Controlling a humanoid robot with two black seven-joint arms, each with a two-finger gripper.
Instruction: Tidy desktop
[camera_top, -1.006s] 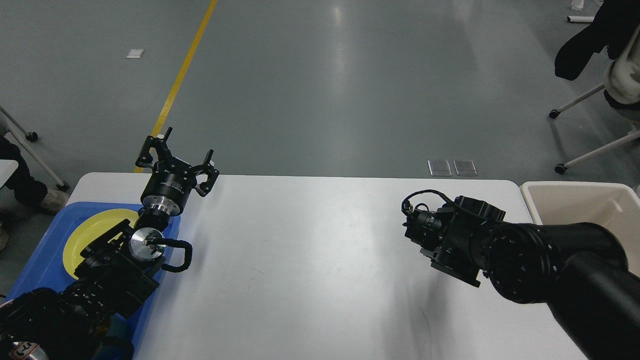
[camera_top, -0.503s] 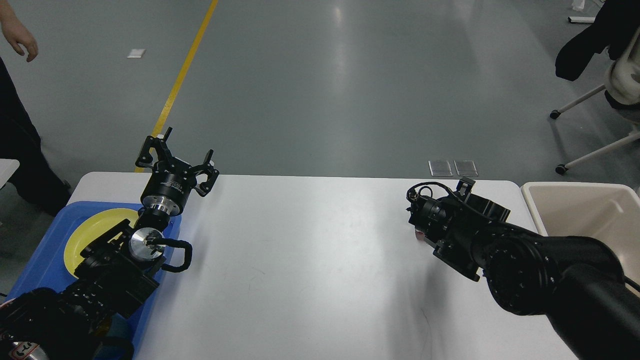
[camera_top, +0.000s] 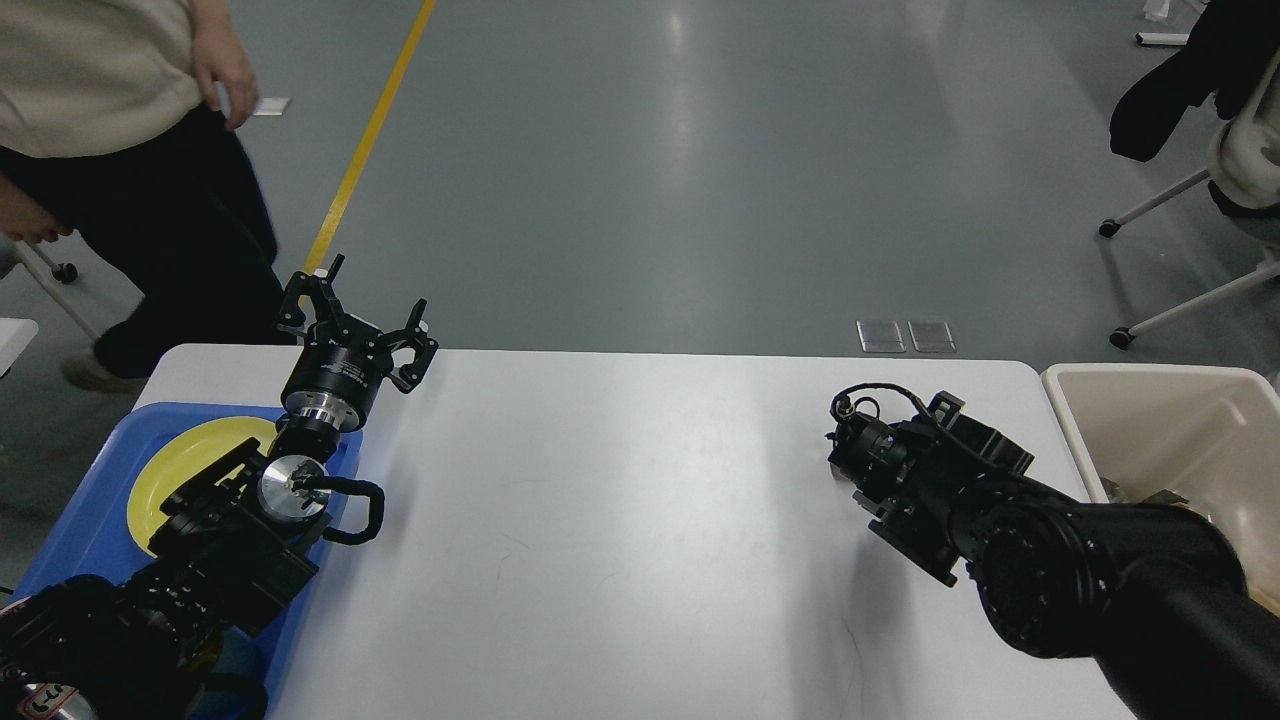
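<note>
The desktop (camera_top: 620, 520) is a large white tabletop filling the lower middle of the head view, and its surface shows bare. My left gripper (camera_top: 365, 300) hangs over the desktop's far left corner, fingers spread open and holding nothing. My right arm comes in from the lower right. Its gripper (camera_top: 862, 458) sits low over the right part of the desktop, dark and end-on, so I cannot separate its fingers or see anything in it.
A blue tray (camera_top: 80, 510) with a yellow plate (camera_top: 185, 460) lies at the desktop's left edge, partly under my left arm. A beige bin (camera_top: 1180, 410) with scraps inside stands off the right edge. A person (camera_top: 140, 160) stands just beyond the far left corner. A chair (camera_top: 1200, 200) is far right.
My right arm has drawn back to the right and lower, uncovering more of the bin. A person has walked into view at the upper left. My left arm has not moved.
</note>
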